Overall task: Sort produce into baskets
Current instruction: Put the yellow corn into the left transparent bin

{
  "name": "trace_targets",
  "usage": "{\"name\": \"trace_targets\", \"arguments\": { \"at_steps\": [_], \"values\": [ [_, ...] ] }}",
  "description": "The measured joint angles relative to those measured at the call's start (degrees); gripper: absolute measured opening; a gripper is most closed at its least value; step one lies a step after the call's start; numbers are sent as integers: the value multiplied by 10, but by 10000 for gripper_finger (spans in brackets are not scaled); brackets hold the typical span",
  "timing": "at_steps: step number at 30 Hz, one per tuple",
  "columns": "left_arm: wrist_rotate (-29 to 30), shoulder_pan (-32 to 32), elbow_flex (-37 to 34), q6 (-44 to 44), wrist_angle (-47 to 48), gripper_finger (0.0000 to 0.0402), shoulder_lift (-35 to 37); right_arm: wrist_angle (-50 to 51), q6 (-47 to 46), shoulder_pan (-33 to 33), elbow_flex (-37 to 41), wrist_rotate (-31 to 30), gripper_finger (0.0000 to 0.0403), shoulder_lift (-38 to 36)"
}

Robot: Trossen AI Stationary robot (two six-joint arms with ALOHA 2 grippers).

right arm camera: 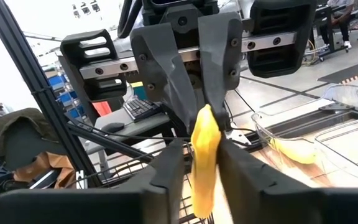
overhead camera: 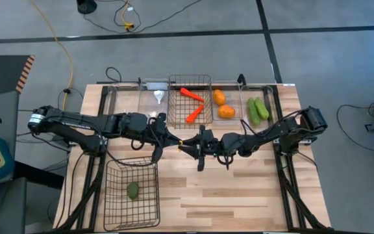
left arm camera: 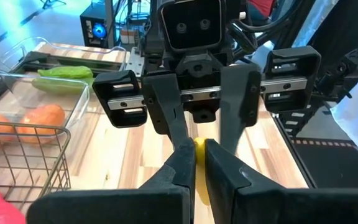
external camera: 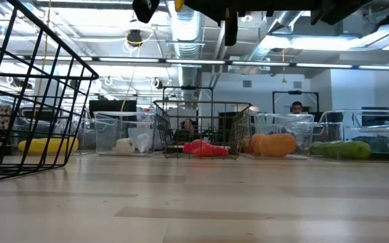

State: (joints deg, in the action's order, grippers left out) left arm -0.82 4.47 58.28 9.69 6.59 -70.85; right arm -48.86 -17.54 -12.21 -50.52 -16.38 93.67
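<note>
A small yellow piece [right arm camera: 205, 155] hangs high over the table's middle, where my two grippers meet tip to tip. My left gripper [left arm camera: 199, 155] comes from the table's left and is shut on it. My right gripper [right arm camera: 202, 163] comes from the right, and its fingers stand slightly apart on either side of the same piece; I cannot tell whether they touch it. In the high view the two meet at the left gripper [overhead camera: 176, 140] and right gripper [overhead camera: 186, 144]. The piece's tip [external camera: 179, 5] shows at the top of the low view. My left gripper pinches the yellow piece between its two fingers [right arm camera: 182, 102] at the end nearest them [right arm camera: 205, 117]. The fingers come almost level from the table's left, slanting a little downward. The piece is lifted clear of the table and reaches on between the right gripper's fingers.
A small wire basket [overhead camera: 190, 81] at the far edge holds two carrots [overhead camera: 192, 104]. Clear bins beside it hold garlic [overhead camera: 158, 97], orange fruits [overhead camera: 223, 104] and cucumbers [overhead camera: 259, 109]. The larger wire basket [overhead camera: 132, 166] at the near left holds an avocado [overhead camera: 132, 190]. A yellow squash [external camera: 46, 144] lies in the leftmost bin.
</note>
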Motion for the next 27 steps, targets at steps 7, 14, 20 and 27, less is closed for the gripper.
{"name": "trace_targets", "arguments": {
  "at_steps": [7,14,20,27],
  "values": [
    [1,-13,0,-29,7,8,16,3,0,6,0,0,187,0],
    [51,-69,0,-66,105,9,103,38,1,25,0,0,199,0],
    [181,-131,0,-124,253,9,194,73,0,39,0,0,196,-1],
    [322,-192,0,-161,415,9,233,77,0,41,0,0,196,-1]
  ]
}}
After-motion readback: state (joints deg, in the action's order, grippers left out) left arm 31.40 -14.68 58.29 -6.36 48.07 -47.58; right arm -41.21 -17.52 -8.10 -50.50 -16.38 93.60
